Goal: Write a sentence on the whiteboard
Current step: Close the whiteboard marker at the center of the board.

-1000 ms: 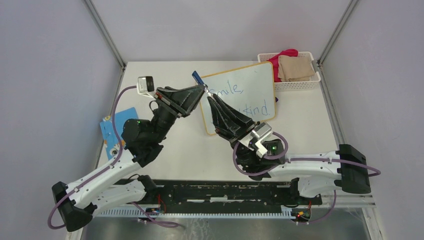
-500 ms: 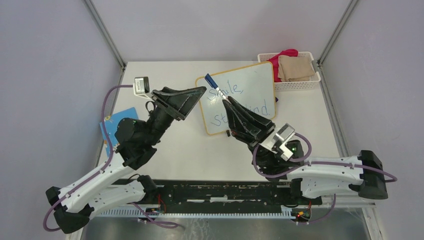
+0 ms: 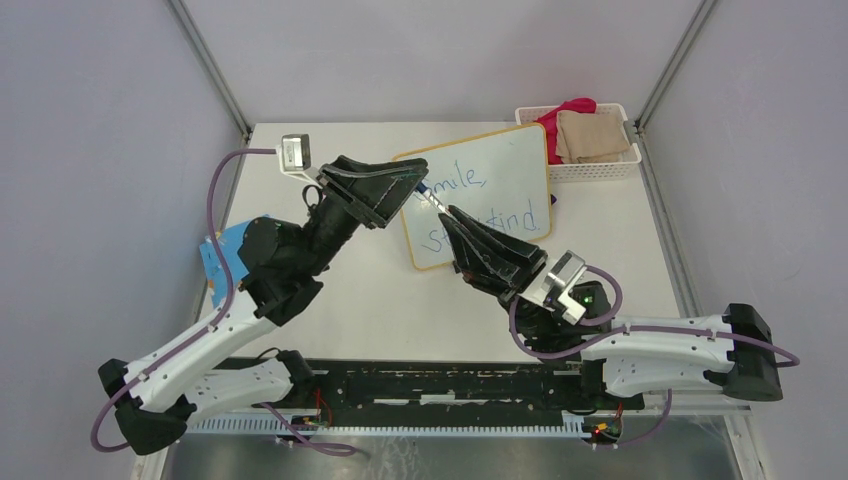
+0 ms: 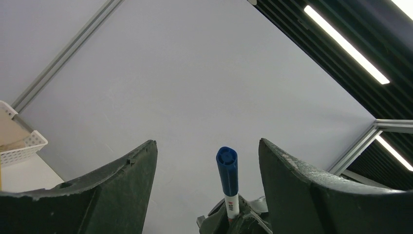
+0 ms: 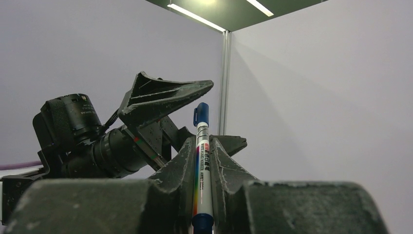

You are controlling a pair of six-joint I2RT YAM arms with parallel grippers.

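One white basket (image 3: 596,171), holding tan cloth (image 3: 592,135), pink cloth (image 3: 570,106)

The left gripper (image 4: 208,142) has two dark, rough-edged fingers (image 4: 117,187) standing wide apart against a pale grey wall. Between them, touching neither, rises an upright white marker pen with a blue cap (image 4: 228,170), its lower end clasped by a second pair of dark fingers (image 4: 253,224). A white plastic lattice basket (image 4: 22,146) shows at far left.
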